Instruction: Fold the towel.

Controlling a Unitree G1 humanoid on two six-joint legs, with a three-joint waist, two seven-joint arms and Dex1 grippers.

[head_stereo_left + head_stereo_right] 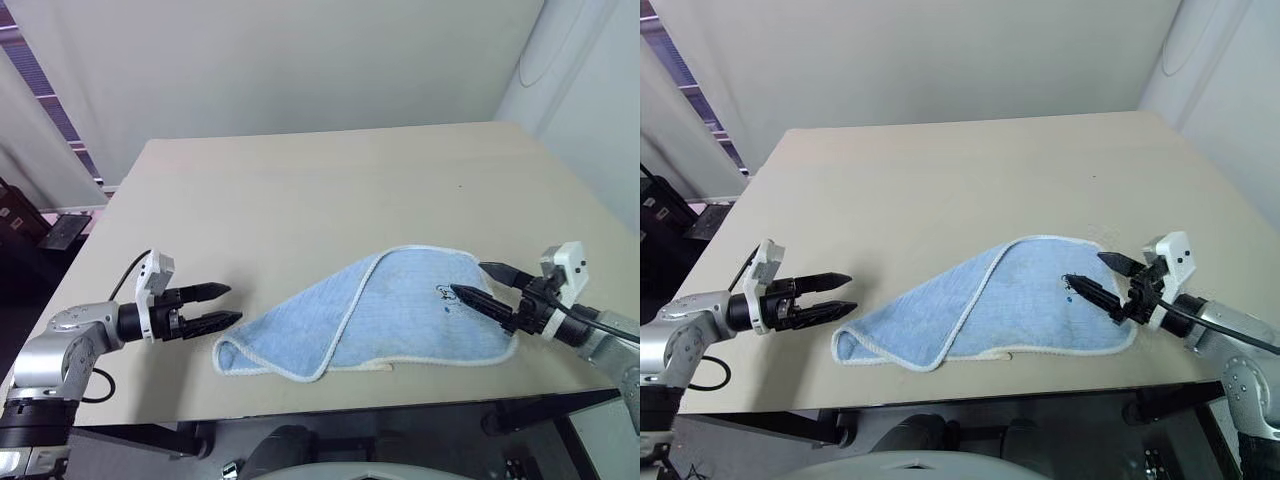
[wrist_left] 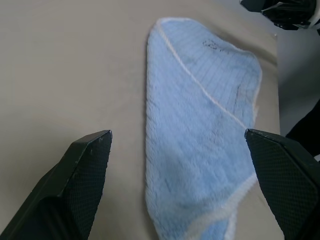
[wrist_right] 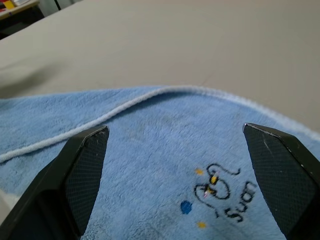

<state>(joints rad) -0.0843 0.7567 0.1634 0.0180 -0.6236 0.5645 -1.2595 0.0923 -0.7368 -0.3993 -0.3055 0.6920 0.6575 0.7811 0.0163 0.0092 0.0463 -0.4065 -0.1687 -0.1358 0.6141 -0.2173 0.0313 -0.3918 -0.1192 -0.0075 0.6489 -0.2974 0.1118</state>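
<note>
The towel [image 1: 385, 315] lies loosely doubled near the table's [image 1: 300, 180] front edge, long axis running between my open hands: right hand [image 1: 482, 284] seemingly over its end, left hand [image 1: 218, 305] just short.

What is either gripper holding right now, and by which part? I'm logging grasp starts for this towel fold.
Nothing is held. The left gripper stands open beside the towel, apart from it; the right gripper is open over its printed corner.
</note>
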